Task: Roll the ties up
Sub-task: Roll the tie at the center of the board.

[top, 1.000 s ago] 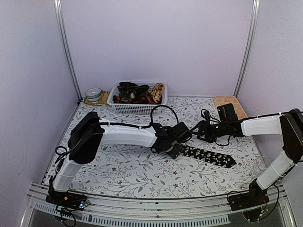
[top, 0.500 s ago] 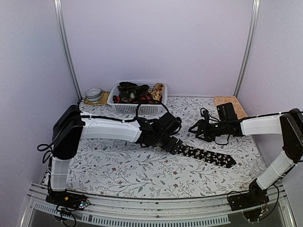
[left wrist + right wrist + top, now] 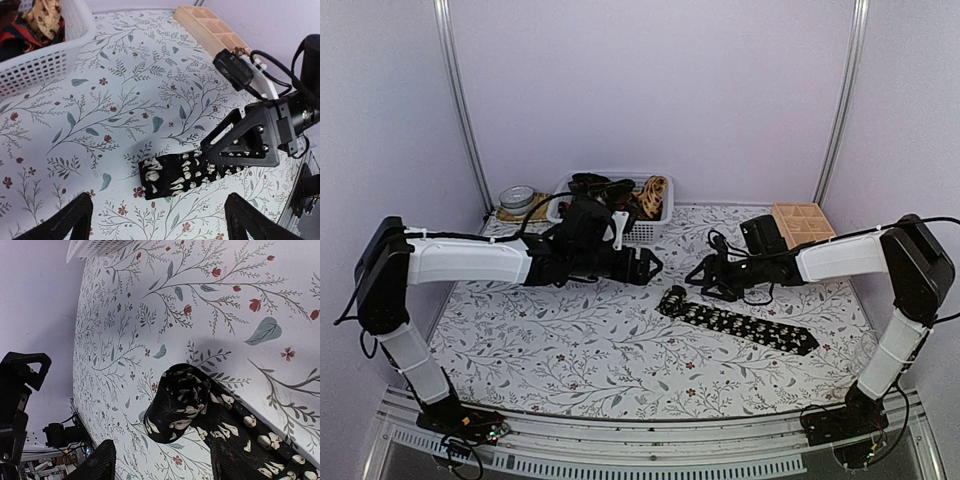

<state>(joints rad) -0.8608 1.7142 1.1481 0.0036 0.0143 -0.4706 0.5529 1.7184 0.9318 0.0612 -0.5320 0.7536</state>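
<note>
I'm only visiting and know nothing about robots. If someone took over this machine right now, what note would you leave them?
Left gripper: open, empty, near the basket.
Right gripper: open, holding nothing, over the black flowered tie.
The tie lies flat on the table, one end curled into a small roll.
Other ties are in the basket.
Done: the first turns. Left: roll the rest.
</note>
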